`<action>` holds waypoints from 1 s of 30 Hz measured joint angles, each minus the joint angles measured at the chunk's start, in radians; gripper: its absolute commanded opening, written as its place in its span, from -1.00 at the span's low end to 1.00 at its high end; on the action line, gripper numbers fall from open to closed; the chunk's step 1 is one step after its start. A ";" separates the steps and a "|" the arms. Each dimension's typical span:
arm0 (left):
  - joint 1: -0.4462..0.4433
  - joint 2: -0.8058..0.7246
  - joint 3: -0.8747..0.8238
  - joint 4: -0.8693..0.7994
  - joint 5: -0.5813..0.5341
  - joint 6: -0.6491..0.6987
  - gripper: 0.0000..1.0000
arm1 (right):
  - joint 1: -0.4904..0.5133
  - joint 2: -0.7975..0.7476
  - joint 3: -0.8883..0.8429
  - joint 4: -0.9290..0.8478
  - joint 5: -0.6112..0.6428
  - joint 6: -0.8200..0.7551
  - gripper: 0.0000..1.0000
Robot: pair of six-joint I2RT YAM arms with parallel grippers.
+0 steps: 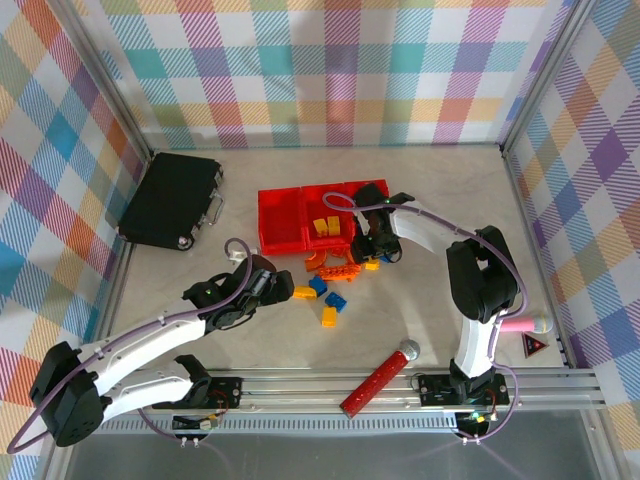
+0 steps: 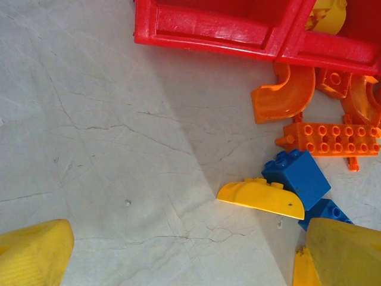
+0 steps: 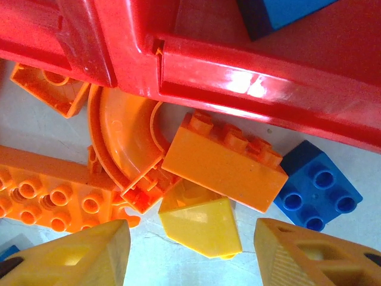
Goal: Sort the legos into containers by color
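Note:
The red containers [image 1: 285, 220] stand mid-table, with yellow legos [image 1: 325, 228] in the middle bin and a blue lego [image 3: 286, 12] in another. Loose legos lie just in front of them. My right gripper [image 3: 193, 256] is open and hangs low over a small yellow sloped lego [image 3: 199, 226], its fingertips on either side with gaps. An orange brick [image 3: 226, 164], an orange arch [image 3: 122, 140] and a blue brick [image 3: 318, 187] crowd it. My left gripper [image 2: 184, 262] is open over bare table, beside a yellow curved lego [image 2: 262, 196] and a blue brick [image 2: 297, 173].
A flat black case [image 1: 170, 200] lies at the back left. A long red cylinder with a silver ball end [image 1: 380, 378] rests near the front rail. A pink object [image 1: 522, 325] sits by the right arm's base. Plaid walls close in the table.

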 measured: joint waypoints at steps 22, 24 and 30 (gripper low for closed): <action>0.000 0.007 0.000 0.001 0.002 0.000 0.99 | 0.000 0.000 -0.017 -0.023 -0.005 0.012 0.14; 0.000 0.007 0.000 0.003 0.002 0.000 0.99 | 0.000 0.000 -0.020 -0.024 -0.011 0.015 0.14; 0.000 0.007 0.000 0.003 0.003 0.000 0.99 | 0.000 0.000 -0.021 -0.026 -0.024 0.026 0.14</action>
